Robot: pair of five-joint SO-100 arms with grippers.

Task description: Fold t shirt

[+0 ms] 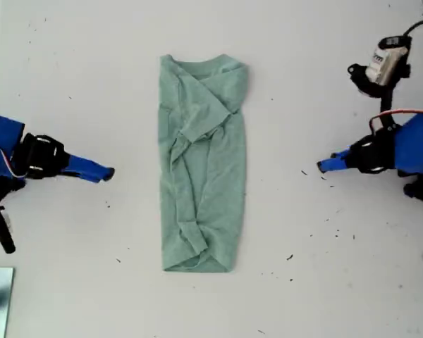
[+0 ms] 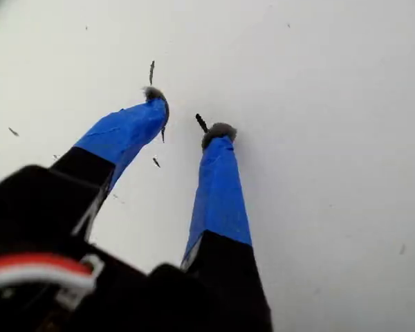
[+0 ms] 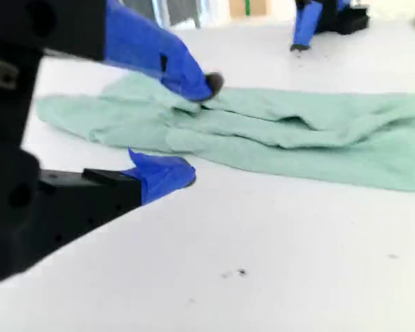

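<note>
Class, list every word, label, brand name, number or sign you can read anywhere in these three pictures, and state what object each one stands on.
No text can be read.
The pale sage-green cotton t shirt is plain, with no print.
The white motor block at the exterior view's upper right carries a dark label, too small and blurred to read.
The blue-taped fingers of my first gripper and my second gripper bear no markings.

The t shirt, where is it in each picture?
Exterior view: the t shirt lies in the middle of the table, a long folded strip.
First wrist view: not in it.
Second wrist view: stretched across the table beyond my second gripper.
Shared landmark: the white table.
</note>
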